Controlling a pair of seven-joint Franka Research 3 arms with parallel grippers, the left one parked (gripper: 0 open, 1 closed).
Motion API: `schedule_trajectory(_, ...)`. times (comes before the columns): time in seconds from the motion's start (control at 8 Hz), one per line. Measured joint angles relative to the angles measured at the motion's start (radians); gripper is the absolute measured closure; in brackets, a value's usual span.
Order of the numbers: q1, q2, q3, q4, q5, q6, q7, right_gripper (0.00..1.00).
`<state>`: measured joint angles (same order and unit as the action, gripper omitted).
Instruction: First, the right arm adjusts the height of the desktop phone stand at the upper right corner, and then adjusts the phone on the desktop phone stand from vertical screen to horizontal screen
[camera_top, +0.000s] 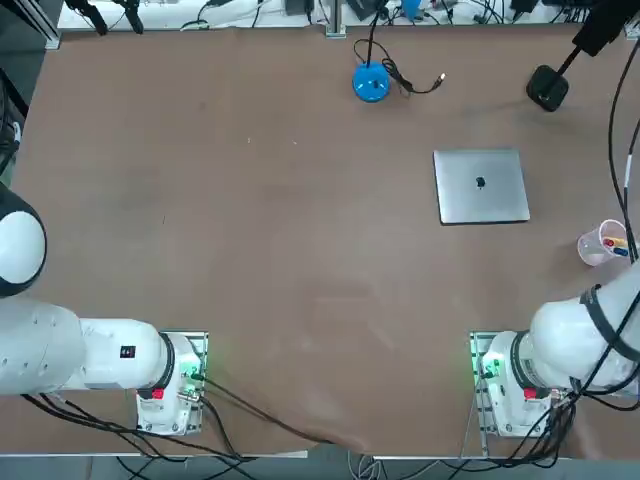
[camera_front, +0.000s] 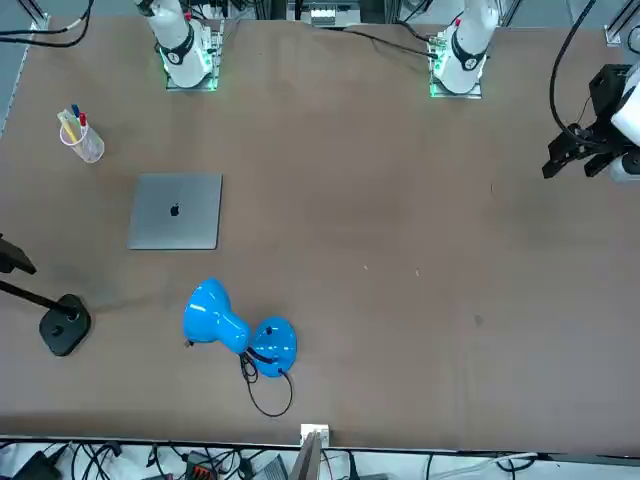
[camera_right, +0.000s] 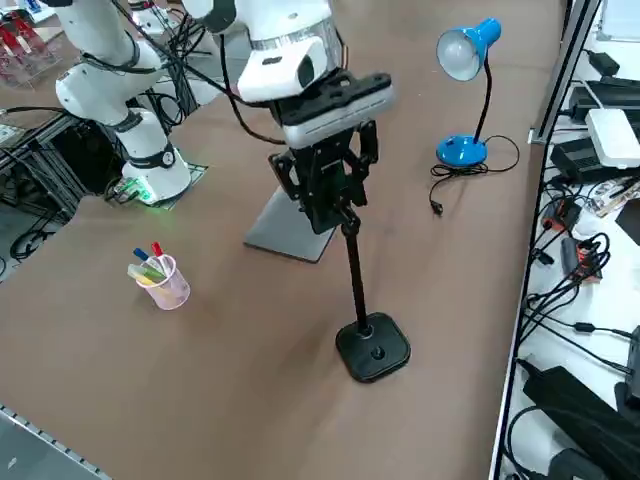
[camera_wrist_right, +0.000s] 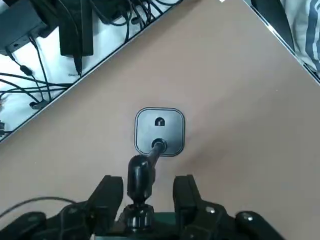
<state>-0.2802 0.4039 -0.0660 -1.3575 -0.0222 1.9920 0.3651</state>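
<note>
Two fingers of the right gripper (camera_wrist_right: 149, 192) stand apart around the upper pole of the desktop phone stand (camera_wrist_right: 159, 131), not yet clamped. Beyond the laptop (camera_right: 290, 228) we see its base; both adjustments seem undone.

Brown table (camera_top: 250, 250) carries laptop (camera_top: 481, 186), blue lamp (camera_top: 371, 83), pen cup (camera_top: 601, 243), desktop phone stand (camera_right: 372, 346).

Overhead, front, side, wrist close-up
</note>
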Motion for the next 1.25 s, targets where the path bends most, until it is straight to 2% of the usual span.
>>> schedule_trajectory(0.5, 0.001, 0.009, 0.001, 0.000, 0.000, 0.000, 0.000, 0.52)
schedule_trajectory(0.62, 0.001, 0.009, 0.001, 0.002, 0.000, 0.000, 0.001, 0.70)
schedule_trajectory(1.25, 0.005, 0.023, 0.001, 0.011, -0.002, 0.000, 0.002, 0.71)
